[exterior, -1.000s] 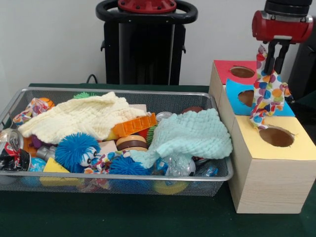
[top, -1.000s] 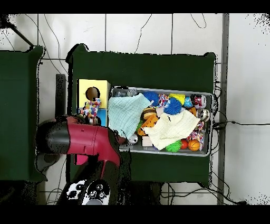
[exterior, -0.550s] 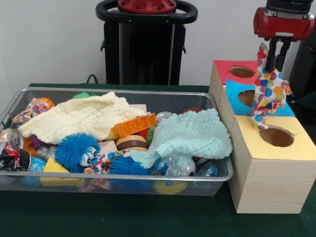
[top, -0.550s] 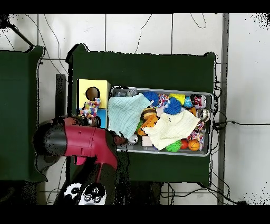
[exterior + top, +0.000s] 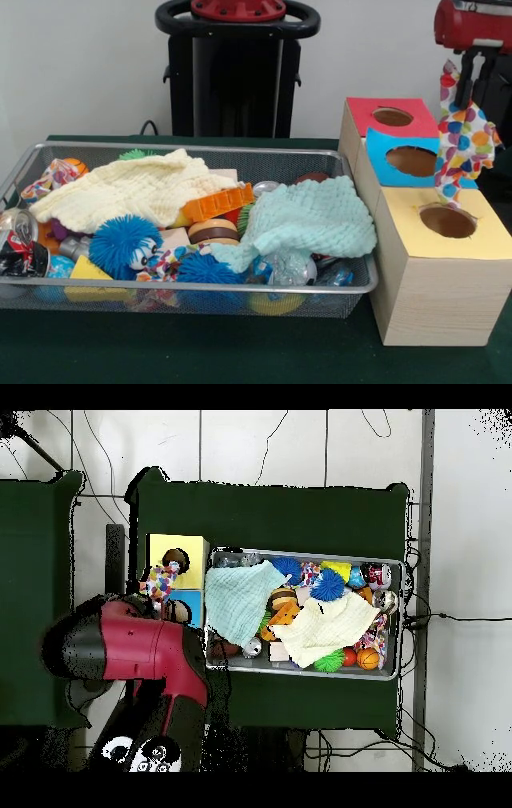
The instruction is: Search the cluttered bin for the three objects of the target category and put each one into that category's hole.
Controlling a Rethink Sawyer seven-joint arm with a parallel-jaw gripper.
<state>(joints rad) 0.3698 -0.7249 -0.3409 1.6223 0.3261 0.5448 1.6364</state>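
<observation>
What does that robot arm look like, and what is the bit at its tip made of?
The arm is a thick rounded casing in glossy red, with black at its joints. In the front view only its lowest red segment shows at the top right corner. Below that hangs the end effector: a small dark block with slim black fingers, much thinner than the arm. No loose cables or markings can be made out on it.

My end effector [image 5: 474, 72] hangs above the row of three boxes [image 5: 432, 264] at the surface's [image 5: 200, 352] right edge in the front view, with the patterned cloth [image 5: 464, 144] dangling from it over the nearest box's hole [image 5: 448, 222]. The wire bin [image 5: 192, 300] sits just left of the boxes. In it, two knitted cloths [image 5: 308, 216] lie on top of the toys.
</observation>
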